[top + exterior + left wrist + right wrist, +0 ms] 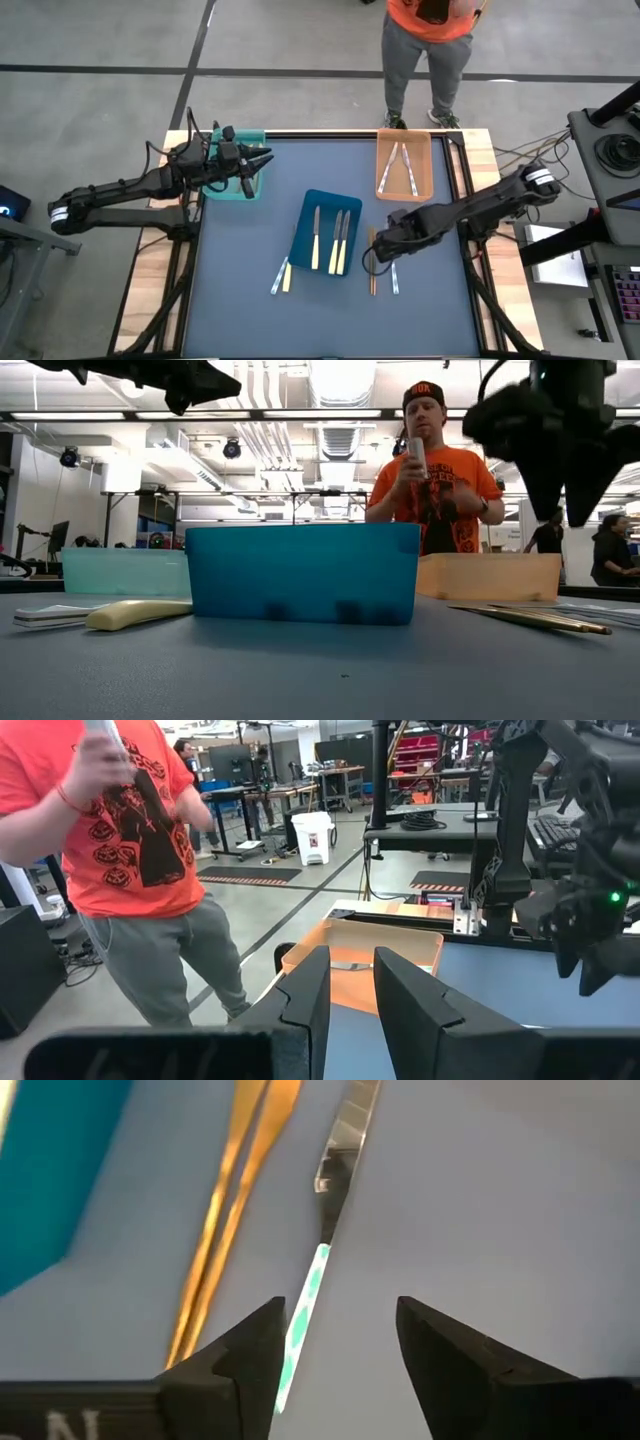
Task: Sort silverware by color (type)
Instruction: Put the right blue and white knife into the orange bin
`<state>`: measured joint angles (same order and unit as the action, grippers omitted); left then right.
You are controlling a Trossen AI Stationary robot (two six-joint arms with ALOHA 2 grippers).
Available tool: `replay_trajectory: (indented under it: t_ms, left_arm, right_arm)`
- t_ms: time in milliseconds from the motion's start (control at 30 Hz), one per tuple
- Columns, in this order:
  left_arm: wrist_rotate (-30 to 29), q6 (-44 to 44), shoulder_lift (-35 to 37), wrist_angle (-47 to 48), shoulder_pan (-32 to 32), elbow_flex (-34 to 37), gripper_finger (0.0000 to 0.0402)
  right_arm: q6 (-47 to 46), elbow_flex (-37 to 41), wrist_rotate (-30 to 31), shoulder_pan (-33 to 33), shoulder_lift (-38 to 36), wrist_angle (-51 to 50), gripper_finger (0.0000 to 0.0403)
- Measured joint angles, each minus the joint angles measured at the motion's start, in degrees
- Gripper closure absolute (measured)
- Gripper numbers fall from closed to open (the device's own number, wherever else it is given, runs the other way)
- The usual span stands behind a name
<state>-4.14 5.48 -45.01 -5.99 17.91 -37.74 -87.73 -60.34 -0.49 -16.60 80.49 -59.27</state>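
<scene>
Blue tray (330,232) mid-bench holds three utensils; right gripper (385,245) hovers by loose ones right of it, left gripper (262,158) empty over teal tray (238,182)

Right wrist: fingers apart straddling pale-handled knife (318,1250); gold pair (225,1200) close, risk grabbing both

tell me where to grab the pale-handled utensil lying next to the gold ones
Grip the pale-handled utensil across its slim handle, coming straight down from above: it lies flat on the mat, apart from the gold utensils. The right gripper hangs over it, jaws open either side of the handle.
</scene>
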Motion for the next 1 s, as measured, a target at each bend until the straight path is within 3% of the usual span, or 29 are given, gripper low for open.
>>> replay_trajectory:
  t_ms: [467, 733, 833, 1000]
  left_arm:
    - [0.0, -0.2, 0.0, 0.6, 0.0, 0.0, 0.0338]
    - [-0.2, -0.2, 0.0, 0.6, 0.0, 0.0, 0.0338]
    - [-0.4, -0.2, 0.0, 0.6, 0.0, 0.0, 0.0338]
    - [-0.4, -0.2, 0.0, 0.6, 0.0, 0.0, 0.0338]
  right_arm:
    - [6.5, 0.0, -2.9, 0.0, 13.8, 5.5, 0.0225]
    - [8.6, 0.0, -4.1, 0.0, 17.6, 6.3, 0.0231]
    - [9.0, 0.0, -4.1, 0.0, 17.8, 6.8, 0.0258]
    - [9.0, 0.1, -4.1, 0.1, 17.7, 8.1, 0.0335]
